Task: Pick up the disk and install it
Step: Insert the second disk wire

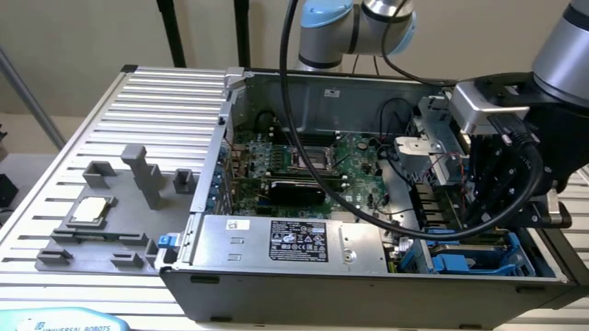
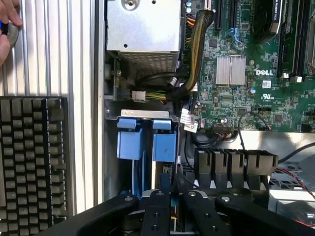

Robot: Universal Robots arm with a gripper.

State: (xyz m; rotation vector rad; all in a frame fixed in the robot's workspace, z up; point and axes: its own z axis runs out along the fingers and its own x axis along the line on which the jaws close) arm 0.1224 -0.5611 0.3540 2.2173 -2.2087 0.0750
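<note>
My gripper (image 2: 172, 199) hangs low over the drive bay at the corner of the open computer case (image 1: 230, 103). Its two black fingers (image 2: 156, 211) stand close together. A thin blue-edged slab, the disk (image 2: 172, 212), is pinched between them and seen edge-on, mostly hidden by the fingers. Just ahead lie the bay's two blue plastic latches (image 2: 147, 142) and the dark slot under them. In the exterior view the arm's wrist (image 1: 501, 131) and its cables cover the fingers, above the blue bay frame (image 1: 470, 263).
The grey power-supply box (image 1: 276, 241) sits beside the bay, with cable bundles (image 2: 194, 54) and the green motherboard (image 2: 246, 73) close by. A keyboard (image 2: 32, 157) and a person's hand (image 2: 6, 29) lie outside the case. A CPU chip (image 1: 90, 209) rests on grey fixtures.
</note>
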